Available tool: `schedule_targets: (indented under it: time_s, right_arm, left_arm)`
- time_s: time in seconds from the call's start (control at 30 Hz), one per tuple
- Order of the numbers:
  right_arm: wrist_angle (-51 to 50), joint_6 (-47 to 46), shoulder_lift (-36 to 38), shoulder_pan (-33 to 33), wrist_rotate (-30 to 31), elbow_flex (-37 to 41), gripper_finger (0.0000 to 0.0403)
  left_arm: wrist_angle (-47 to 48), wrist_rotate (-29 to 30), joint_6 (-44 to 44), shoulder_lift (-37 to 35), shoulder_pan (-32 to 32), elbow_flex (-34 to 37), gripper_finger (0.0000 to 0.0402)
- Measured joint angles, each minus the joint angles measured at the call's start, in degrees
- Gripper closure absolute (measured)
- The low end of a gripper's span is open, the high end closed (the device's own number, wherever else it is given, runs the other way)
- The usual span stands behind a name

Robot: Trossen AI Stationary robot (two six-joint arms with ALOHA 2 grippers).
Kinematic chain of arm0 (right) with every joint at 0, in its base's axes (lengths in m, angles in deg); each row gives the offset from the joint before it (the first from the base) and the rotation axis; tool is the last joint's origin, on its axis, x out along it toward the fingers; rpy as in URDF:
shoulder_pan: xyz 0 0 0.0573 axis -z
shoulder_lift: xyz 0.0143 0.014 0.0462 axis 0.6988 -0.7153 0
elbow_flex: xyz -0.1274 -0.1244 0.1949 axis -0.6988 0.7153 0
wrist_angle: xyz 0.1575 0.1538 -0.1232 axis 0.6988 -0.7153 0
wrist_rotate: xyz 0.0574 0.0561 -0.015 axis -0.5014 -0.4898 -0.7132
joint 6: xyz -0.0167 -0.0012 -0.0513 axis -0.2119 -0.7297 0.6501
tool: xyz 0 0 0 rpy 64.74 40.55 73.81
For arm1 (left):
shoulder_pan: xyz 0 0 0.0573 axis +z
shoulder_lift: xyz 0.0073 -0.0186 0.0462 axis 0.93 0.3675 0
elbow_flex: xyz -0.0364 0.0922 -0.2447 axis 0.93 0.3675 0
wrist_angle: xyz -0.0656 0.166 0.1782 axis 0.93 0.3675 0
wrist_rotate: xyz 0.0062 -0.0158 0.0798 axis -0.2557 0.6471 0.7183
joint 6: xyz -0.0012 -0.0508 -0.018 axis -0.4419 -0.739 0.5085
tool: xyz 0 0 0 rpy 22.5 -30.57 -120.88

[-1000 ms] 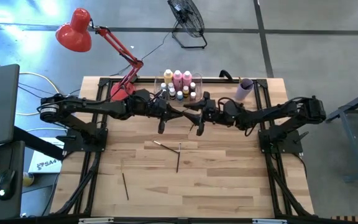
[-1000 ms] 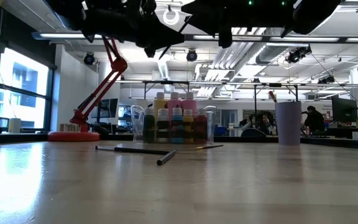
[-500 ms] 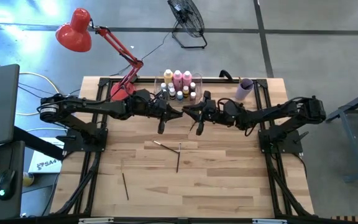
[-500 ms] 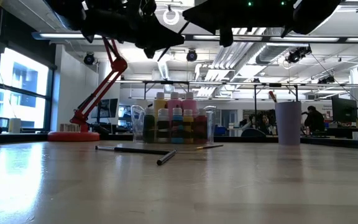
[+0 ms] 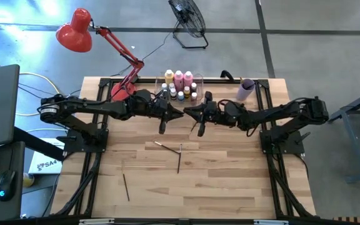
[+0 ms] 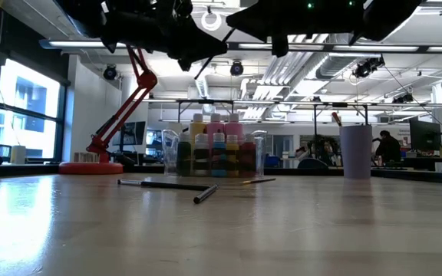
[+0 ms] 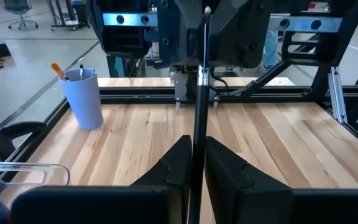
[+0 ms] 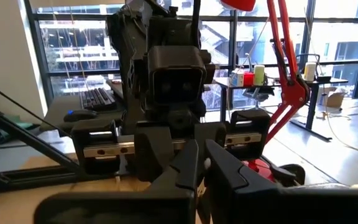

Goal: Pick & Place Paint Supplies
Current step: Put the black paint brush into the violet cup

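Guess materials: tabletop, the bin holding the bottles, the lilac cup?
Tabletop: wood, likely butcher-block, going by the pale jointed planks with grain and a light sheen in the low view. Bin: clear rigid plastic, since the bottles show through its walls. Lilac cup: matte and opaque, probably plastic; could be coated metal.

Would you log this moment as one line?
phase: handover | paintbrush: mid-air | left gripper: letting go of it | right gripper: shut on it
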Motion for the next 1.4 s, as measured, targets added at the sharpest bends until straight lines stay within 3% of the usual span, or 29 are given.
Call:
schedule_targets:
  time_s: [0.37,0.6,0.8,0.97,1.17,1.4]
  right_arm:
    - [-7.56,0.12,3.37,0.00,0.80,0.02,0.0399]
    - [-12.79,-0.04,6.46,-0.04,3.48,0.02,0.0399]
    - [-27.71,1.46,14.24,-0.04,16.65,0.05,0.0399]
    - [-35.45,1.77,21.17,0.00,26.14,0.05,0.0399]
    - [-44.67,3.01,28.96,1.43,44.04,0.02,0.0399]
    - [-48.98,2.40,33.84,6.76,52.96,0.02,0.0399]
  left_arm:
    - [-1.99,1.79,-0.01,-0.07,0.00,0.00,0.0348]
    - [-2.51,1.83,0.29,-0.11,0.00,-0.82,0.0260]
    - [-2.00,1.85,1.13,-0.69,0.00,-1.56,0.0208]
    - [-0.31,1.88,1.36,-1.00,0.00,-1.66,0.0204]
    - [1.84,1.88,1.13,-1.11,0.00,-1.66,0.0203]
    - [2.81,1.88,1.11,-1.11,0.00,-1.66,0.0203]
